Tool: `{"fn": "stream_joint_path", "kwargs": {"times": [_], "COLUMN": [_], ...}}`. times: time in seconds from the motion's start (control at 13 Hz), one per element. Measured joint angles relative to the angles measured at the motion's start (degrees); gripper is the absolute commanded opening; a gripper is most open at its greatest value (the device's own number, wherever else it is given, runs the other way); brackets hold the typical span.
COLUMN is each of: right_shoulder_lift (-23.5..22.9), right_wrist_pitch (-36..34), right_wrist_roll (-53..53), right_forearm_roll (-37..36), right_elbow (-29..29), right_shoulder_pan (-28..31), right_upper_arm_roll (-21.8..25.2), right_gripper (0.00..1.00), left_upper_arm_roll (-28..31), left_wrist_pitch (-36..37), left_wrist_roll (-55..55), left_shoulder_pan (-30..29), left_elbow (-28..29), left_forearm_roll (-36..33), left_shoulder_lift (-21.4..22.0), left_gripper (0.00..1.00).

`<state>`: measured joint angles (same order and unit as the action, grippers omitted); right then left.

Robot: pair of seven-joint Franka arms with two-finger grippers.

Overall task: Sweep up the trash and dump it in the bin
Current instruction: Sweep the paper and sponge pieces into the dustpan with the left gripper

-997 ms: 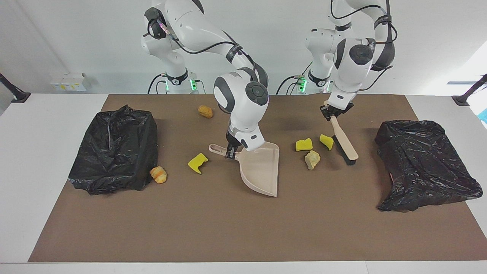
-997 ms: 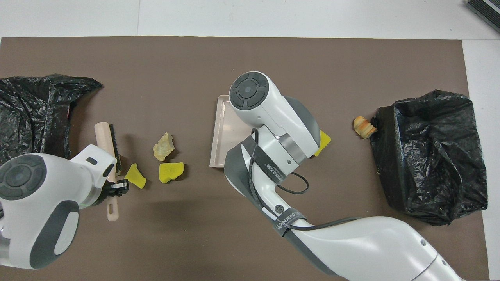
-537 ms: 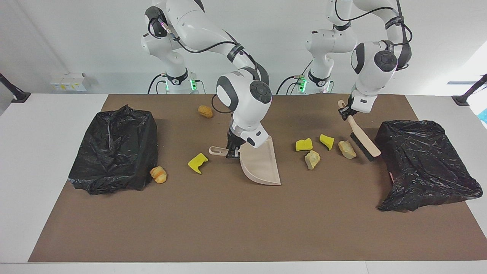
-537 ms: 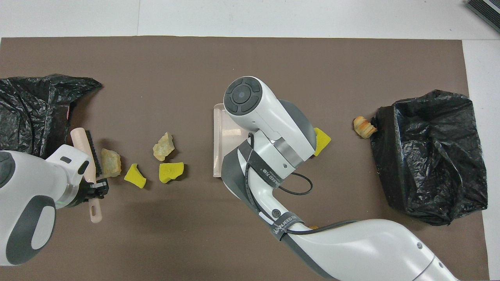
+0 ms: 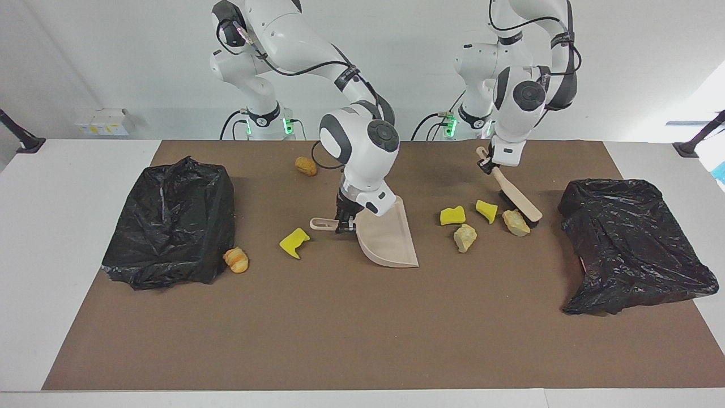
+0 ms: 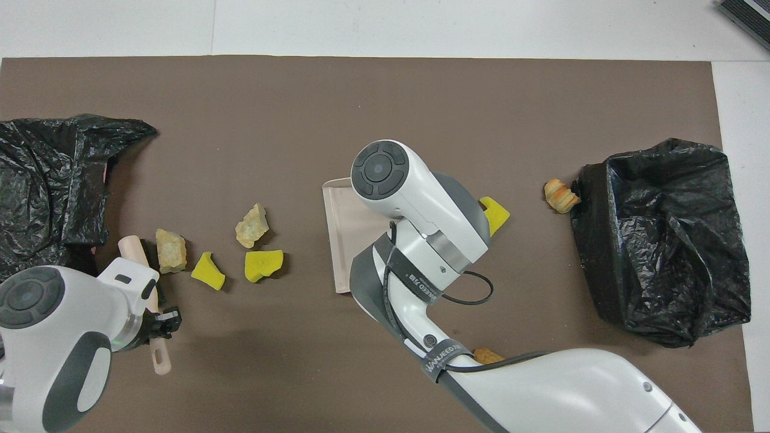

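Observation:
My right gripper (image 5: pixel 344 224) is shut on the handle of the beige dustpan (image 5: pixel 388 241) (image 6: pixel 340 222), mid-mat, mouth toward the left arm's end. My left gripper (image 5: pixel 487 164) (image 6: pixel 162 322) is shut on the handle of the brush (image 5: pixel 518 203), whose bristles touch a tan lump (image 5: pixel 515 222) (image 6: pixel 171 249). Between brush and pan lie two yellow chunks (image 5: pixel 486 210) (image 5: pixel 452 215) and another tan lump (image 5: pixel 465 237) of trash. A yellow chunk (image 5: pixel 294 242) lies beside the pan's handle. A croissant-like lump (image 5: pixel 236 259) rests against one black-bagged bin (image 5: pixel 170 221).
A second black-bagged bin (image 5: pixel 628 243) (image 6: pixel 48 180) sits at the left arm's end, close to the brush. A golden lump (image 5: pixel 306 165) lies near the right arm's base, half hidden under that arm overhead (image 6: pixel 486 356). The brown mat (image 5: pixel 340 340) covers the table.
The left gripper swung the brush out toward the bin at its end, uncovering a tan lump, then brought the bristles back against it. The dustpan shifted slightly and turned.

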<state>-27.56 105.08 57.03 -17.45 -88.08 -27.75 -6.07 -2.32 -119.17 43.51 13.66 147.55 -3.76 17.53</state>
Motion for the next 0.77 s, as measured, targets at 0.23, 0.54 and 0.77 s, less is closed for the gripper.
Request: {"fn": "stream_joint_path", "kwargs": {"times": [0.23, 0.54, 0.77], "right_shoulder_lift": [0.1, 0.1, 0.2], "right_wrist_pitch": [0.2, 0.3, 0.7], "right_wrist_roll": [-0.2, -0.2, -0.2], "right_forearm_roll": [0.0, 0.0, 0.0], "right_elbow": [-0.3, -0.4, -0.7], "right_shoulder_pan": [0.0, 0.0, 0.0], "right_upper_arm_roll": [0.0, 0.0, 0.0], "right_gripper": [0.00, 0.00, 0.00], "left_upper_arm_roll": [-0.2, -0.2, -0.3], "left_wrist_pitch": [-3.9, -6.7, -7.7], "left_wrist_roll": [1.9, 1.7, 0.2], "left_shoulder_pan": [4.2, 8.2, 12.5], "left_elbow": [-1.9, -5.6, -8.9], "left_forearm_roll": [1.5, 3.2, 7.5], "left_shoulder_lift": [-3.6, -8.5, -10.7], "left_gripper": [0.00, 0.00, 0.00]}}
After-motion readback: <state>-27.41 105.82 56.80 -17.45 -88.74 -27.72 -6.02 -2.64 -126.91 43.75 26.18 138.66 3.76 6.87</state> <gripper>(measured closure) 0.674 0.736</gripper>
